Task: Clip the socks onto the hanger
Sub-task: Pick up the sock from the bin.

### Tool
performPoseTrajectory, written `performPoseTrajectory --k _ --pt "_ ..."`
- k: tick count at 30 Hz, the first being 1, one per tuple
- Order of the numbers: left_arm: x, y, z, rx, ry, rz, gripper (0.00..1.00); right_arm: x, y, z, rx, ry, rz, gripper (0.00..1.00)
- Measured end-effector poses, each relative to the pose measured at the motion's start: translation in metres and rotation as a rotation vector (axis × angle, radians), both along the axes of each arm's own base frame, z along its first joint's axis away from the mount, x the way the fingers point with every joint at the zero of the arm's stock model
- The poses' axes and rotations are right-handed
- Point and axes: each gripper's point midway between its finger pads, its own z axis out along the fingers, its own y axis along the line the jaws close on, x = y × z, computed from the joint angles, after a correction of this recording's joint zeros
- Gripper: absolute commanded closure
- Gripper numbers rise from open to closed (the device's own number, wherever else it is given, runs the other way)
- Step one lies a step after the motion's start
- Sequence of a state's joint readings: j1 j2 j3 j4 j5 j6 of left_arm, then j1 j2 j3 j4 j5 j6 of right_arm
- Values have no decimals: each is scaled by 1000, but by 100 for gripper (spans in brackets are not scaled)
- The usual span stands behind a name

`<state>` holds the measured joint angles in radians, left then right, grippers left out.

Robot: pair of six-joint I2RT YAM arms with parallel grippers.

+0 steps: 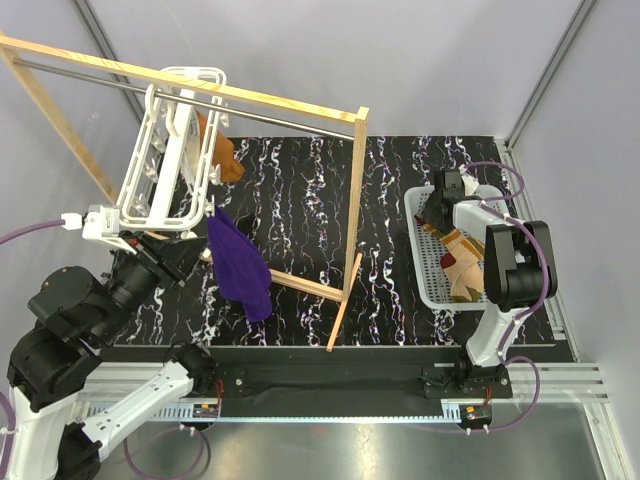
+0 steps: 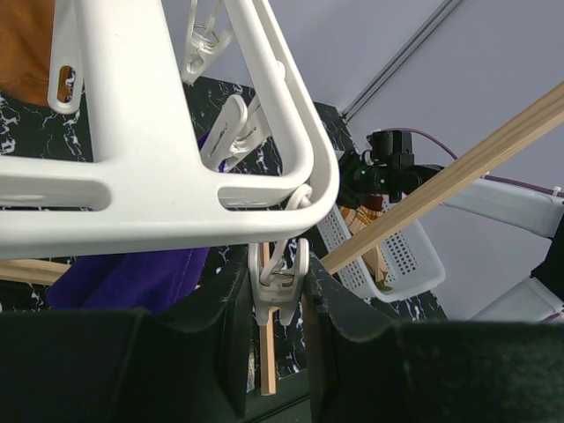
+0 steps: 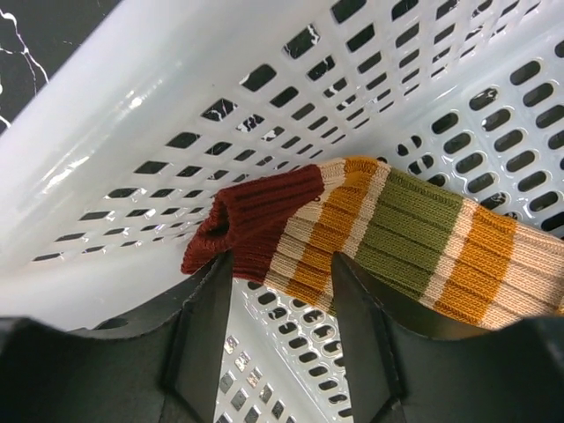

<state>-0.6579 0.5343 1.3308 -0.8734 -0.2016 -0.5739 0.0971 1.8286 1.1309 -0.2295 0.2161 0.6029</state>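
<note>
The soft, limp maroon-mustard-green striped knitted socks (image 3: 388,238) lay in a white perforated basket (image 3: 132,132) at the overhead view's right, the right end effector (image 3: 282,264) spread astride their maroon end, probably the surest hold, while the left end effector (image 2: 278,295) pinched a clip peg (image 2: 279,275) on the white plastic hanger (image 2: 176,176).

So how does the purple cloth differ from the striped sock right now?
The purple cloth is plain; the sock has maroon, cream, orange and green stripes. The cloth hangs from the hanger; the sock lies in the white basket. The sock's maroon end sits between the open fingers of the right gripper; the cloth is far from that gripper. Both are soft fabric.
</note>
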Motion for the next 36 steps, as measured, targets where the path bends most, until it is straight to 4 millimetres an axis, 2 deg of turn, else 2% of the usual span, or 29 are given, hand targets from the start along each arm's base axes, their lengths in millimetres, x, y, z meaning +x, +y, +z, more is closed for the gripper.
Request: performPoseTrajectory --k 6,12,16,17,18,26,27,28,32,36 --pt "0 0 0 0 0 -3 100 3 -4 -1 -21 21 -8 40" --pt "0 -1 0 0 0 -5 100 10 -6 -8 -40 46 -17 45" --pt "-1 -1 0 0 0 -8 100 8 -8 -9 -39 49 -27 57" --pt "-1 -1 0 0 0 -9 100 8 -9 -11 -42 48 -31 65" --pt "-1 -1 0 0 0 -10 100 7 -11 -11 -46 45 -35 68" --pt "-1 -3 -1 1 2 -15 100 -12 -14 -10 -45 47 -48 88" --pt "0 -3 -2 2 4 -15 100 -15 -15 -9 -49 52 -45 98" --pt "0 -3 -3 3 6 -15 100 -18 -16 -9 -53 58 -39 100" --pt "1 -4 -5 6 10 -16 100 -28 -18 3 -64 57 -24 100" --pt "1 -4 -6 5 10 -16 100 -41 -19 30 -64 7 -15 100"
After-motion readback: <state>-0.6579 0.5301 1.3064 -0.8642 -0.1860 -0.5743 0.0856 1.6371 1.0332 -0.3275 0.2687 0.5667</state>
